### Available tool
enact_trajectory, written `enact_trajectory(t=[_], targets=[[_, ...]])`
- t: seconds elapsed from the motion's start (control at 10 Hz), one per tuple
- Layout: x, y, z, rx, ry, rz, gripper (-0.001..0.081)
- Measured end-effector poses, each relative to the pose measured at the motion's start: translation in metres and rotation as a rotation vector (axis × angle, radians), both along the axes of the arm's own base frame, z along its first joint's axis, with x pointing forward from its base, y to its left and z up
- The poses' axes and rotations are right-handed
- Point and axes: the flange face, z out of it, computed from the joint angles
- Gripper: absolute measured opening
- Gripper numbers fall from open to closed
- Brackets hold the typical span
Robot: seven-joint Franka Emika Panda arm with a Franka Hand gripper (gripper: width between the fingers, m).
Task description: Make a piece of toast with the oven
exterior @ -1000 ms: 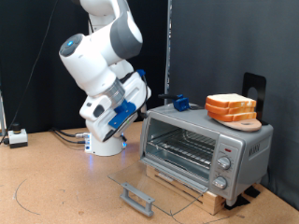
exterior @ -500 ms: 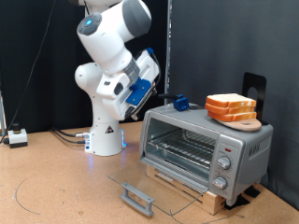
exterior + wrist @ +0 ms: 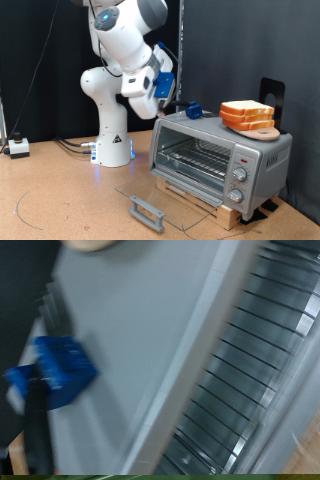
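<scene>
The gripper sits at the end of the white arm, raised above the end of the oven nearer the exterior view's left, close to a small blue object resting on the oven top. The fingers are not resolved in the exterior view and do not appear in the wrist view, so the opening of the jaws cannot be determined. No object is visible between them.

The oven stands on a wooden base on the brown tabletop. Its glass door is folded fully down (sticking out level above the tabletop), with the grey bar handle at the door's outer edge. The wire rack is exposed inside the cavity. Two round knobs are stacked on the panel at the exterior view's right.

A stack of bread slices rests on a wooden board on the oven top, toward the exterior view's right. The piece of toast cannot be singled out from that stack.

The wrist view is blurred. It shows the grey top panel of the oven, the blue object and the rack bars seen through the open front, plus one curved edge of the wooden board. The exterior view alone shows the arm, door and knobs.
</scene>
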Motion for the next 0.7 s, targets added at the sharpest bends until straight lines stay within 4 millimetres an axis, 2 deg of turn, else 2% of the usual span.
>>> enact_trajectory(t=[0.3,0.5,0.6,0.7], targets=[[-0.019,0.035,0.025,0.132,-0.127,0.26,0.0809],[-0.035,0.055,0.039,0.109,-0.189,0.466,0.0809],[-0.046,0.067,0.047,0.095,-0.158,0.513,0.0809],[-0.05,0.07,0.05,0.083,-0.128,0.531,0.0809]])
